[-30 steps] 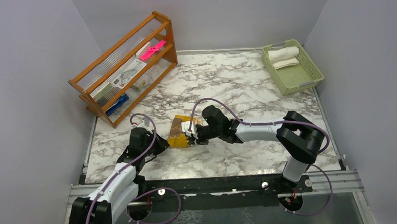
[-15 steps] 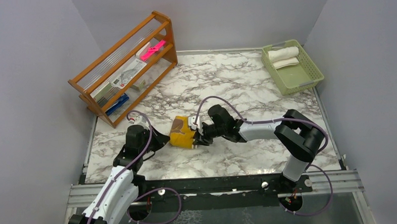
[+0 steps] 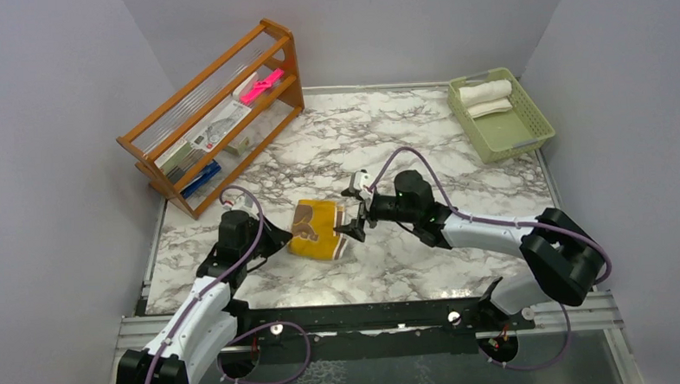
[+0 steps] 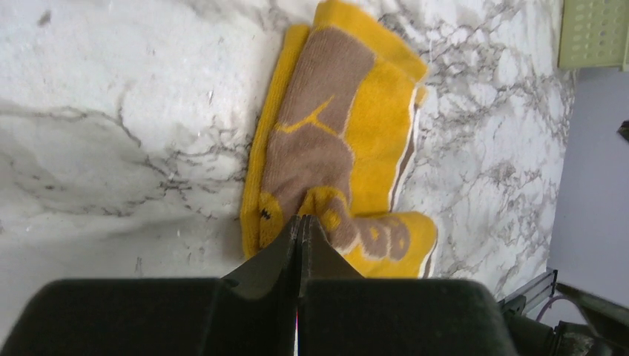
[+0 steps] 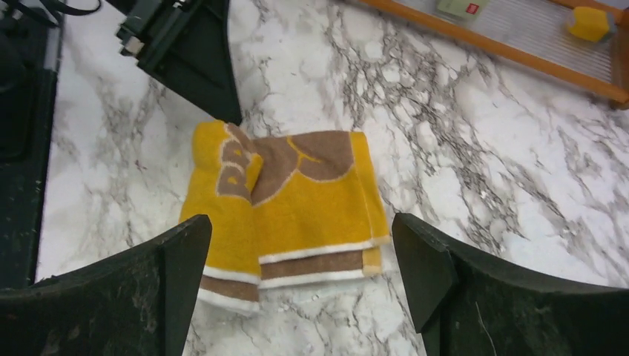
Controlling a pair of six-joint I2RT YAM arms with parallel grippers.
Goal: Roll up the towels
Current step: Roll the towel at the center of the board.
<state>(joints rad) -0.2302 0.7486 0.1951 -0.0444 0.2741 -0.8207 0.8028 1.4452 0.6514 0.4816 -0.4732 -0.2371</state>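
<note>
Right gripper [image 3: 352, 219] is spread wide and holds nothing, hovering just beside the yellow towel [image 3: 315, 231]. Towel lies loosely folded on the marble table [image 3: 421, 145], brown printed face up, one end curled over. Left gripper [image 3: 272, 244] is pinched closed, tip at the towel's opposite edge. White towel [image 3: 485, 92] lies in the green basket [image 3: 516, 137] in the far right corner.

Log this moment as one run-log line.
yellow towel: loosely part-rolled on table | right pincer: open, not gripping | left pincer: shut, tip at towel edge | cream towel: in green basket
</note>
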